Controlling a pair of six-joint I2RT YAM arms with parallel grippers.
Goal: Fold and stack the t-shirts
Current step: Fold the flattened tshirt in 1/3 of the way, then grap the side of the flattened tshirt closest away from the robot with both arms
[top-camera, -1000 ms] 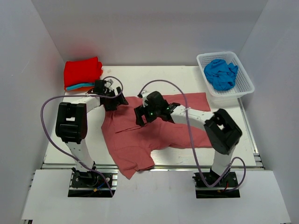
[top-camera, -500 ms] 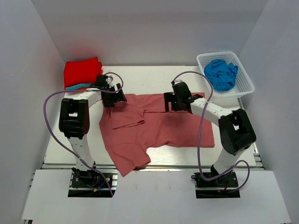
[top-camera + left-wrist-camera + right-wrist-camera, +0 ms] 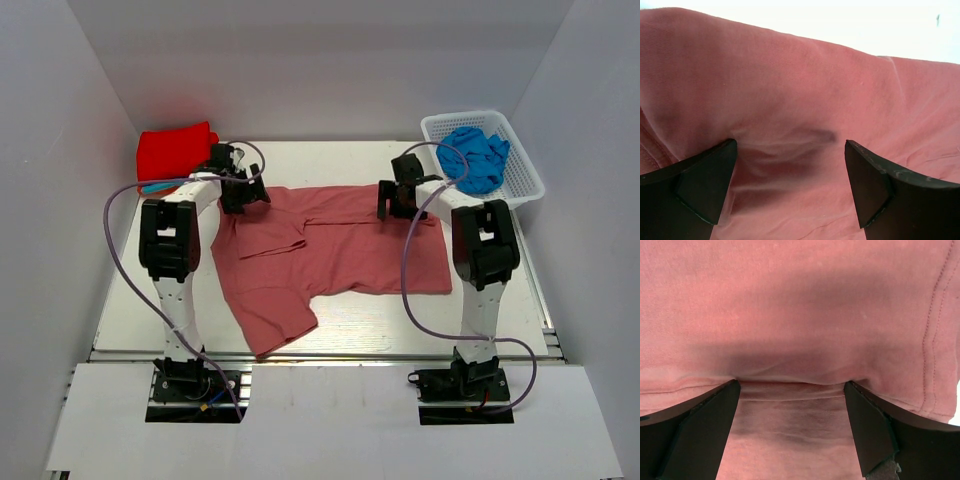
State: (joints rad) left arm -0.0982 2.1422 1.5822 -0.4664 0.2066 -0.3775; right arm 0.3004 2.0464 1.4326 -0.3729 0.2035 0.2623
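Rose t-shirt [image 3: 340, 250] lies spread across the middle of the white tabletop [image 3: 130, 300], its far edge running between two robot arms, one sleeve reaching toward the near edge and a small flap of cloth doubled over on its left half. The left claw [image 3: 243, 193] sits at the shirt's far left corner and the right claw [image 3: 393, 200] at its far right corner, both low over the cloth. In the left wrist view the two dark fingers [image 3: 705, 185] stand wide apart, released, with a shallow wrinkle of rose cloth between their tips. The right wrist view shows the same stance: fingers [image 3: 875, 435] parted and gripping nothing, a folded edge of the shirt running across just at the level of their tips, a stitched hem visible at the right side. In the far left corner of the tabletop a folded bright red t-shirt [image 3: 177, 152] rests on a turquoise t-shirt [image 3: 158, 186], just beside the left claw. At the far right a crumpled blue t-shirt [image 3: 473, 157] lies inside a white lattice basket [image 3: 530, 186], near the right claw.
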